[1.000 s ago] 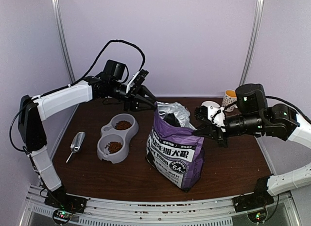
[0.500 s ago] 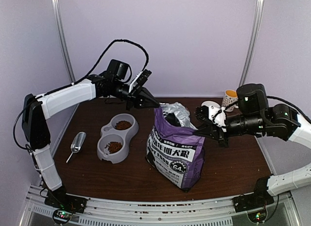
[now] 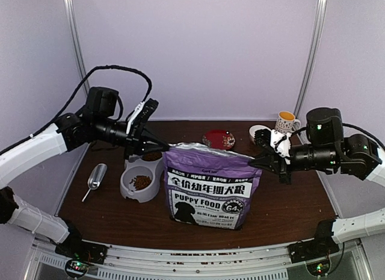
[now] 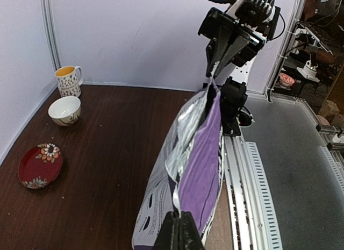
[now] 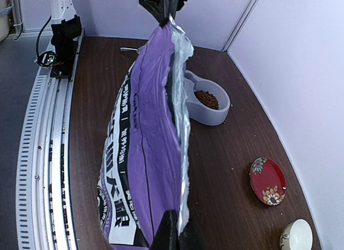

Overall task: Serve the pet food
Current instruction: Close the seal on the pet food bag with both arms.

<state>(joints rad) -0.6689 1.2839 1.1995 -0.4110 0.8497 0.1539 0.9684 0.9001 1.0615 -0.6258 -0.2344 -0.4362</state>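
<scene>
Purple with a silver lining, the bag (image 3: 207, 189) faces the overhead camera. On it you can read "PUPPY FOOD" in black capitals under a row of Chinese characters; the round badge at its lower right is too small to read for sure. Your left tool (image 3: 157, 149) is pinched tight on the bag's top left corner and your right tool (image 3: 257, 162) on its top right corner, with the top edge stretched straight between them. The pet food (image 3: 141, 182) lies as a small brown heap in the near cup of the grey double bowl (image 3: 127, 194) on the table (image 3: 289, 214). In the overhead view it sits just below your left tool and apart from it, and the bag stands between it and your right tool.
</scene>
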